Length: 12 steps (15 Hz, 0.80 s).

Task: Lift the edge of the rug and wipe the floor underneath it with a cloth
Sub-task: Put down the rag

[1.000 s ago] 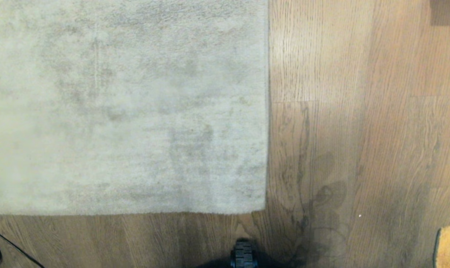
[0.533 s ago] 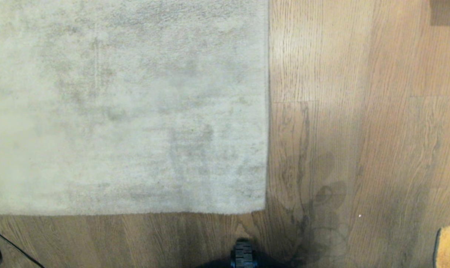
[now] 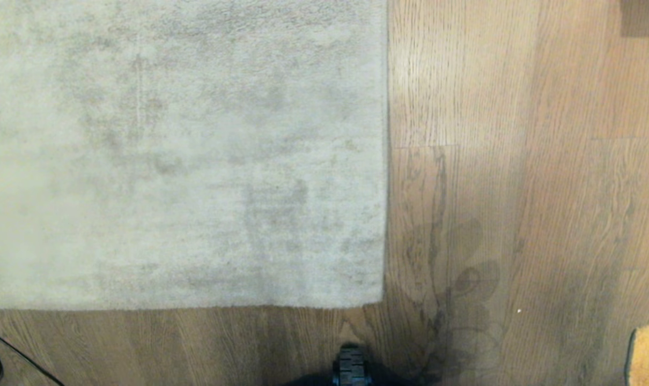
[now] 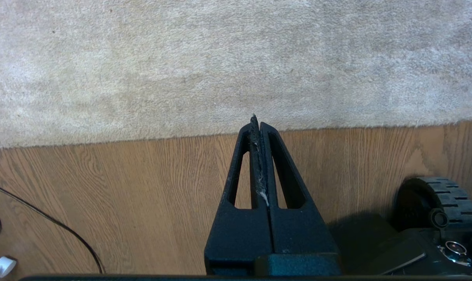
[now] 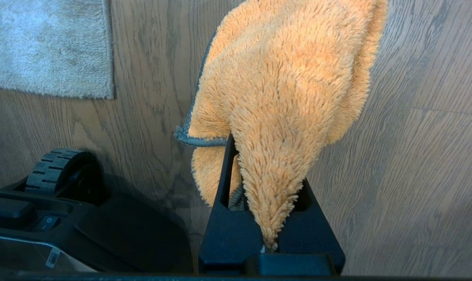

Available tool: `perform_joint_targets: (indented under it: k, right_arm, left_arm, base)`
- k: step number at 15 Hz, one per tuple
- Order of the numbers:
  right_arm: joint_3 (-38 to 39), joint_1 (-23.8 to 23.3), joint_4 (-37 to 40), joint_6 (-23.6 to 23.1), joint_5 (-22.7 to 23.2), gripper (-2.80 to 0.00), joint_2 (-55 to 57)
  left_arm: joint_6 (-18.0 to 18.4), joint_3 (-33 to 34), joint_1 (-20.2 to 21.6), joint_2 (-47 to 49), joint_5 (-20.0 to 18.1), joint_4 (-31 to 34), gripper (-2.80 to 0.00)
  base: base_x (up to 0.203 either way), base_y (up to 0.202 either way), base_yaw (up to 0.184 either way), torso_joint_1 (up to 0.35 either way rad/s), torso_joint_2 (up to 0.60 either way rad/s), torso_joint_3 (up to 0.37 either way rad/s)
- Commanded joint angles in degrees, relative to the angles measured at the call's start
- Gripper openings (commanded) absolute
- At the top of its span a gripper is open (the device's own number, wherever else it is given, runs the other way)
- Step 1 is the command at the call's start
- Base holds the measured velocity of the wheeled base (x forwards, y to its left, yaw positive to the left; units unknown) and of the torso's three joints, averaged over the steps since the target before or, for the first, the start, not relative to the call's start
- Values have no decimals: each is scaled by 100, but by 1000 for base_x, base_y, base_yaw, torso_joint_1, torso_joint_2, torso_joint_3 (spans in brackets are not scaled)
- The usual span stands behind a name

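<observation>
Nothing has moved since the earlier frames. Left gripper: pressed together, empty, above the floor near the rug edge; soft, floppy, best pinched at its corner. Right gripper: pinching light, fluffy cloth.

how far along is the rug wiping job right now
Done: the right pincer is shut on the cloth, held over bare floor. In hand: nothing more; the left pincer is shut and empty, short of the rug edge. Left: lifting that edge, which lies flat, and wiping beneath it.
</observation>
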Motion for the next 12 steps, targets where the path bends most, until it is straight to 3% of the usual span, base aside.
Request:
perform_joint_targets:
  k: [1,8,12]
  right_arm:
    - [0,2,0,-8,4,-280,7]
    - [0,2,0,-8,4,-280,7]
    - [0,2,0,-8,4,-280,7]
  left_arm:
    - [2,0,-4,-2,13,-5,-280]
    - [-7,0,2,-2,13,-7,-280]
    - [-7,0,2,-2,13,-7,-280]
  base:
    - [0,0,0,0,0,0]
    - [0,0,0,0,0,0]
    - [-1,-140,9,3,2,1]
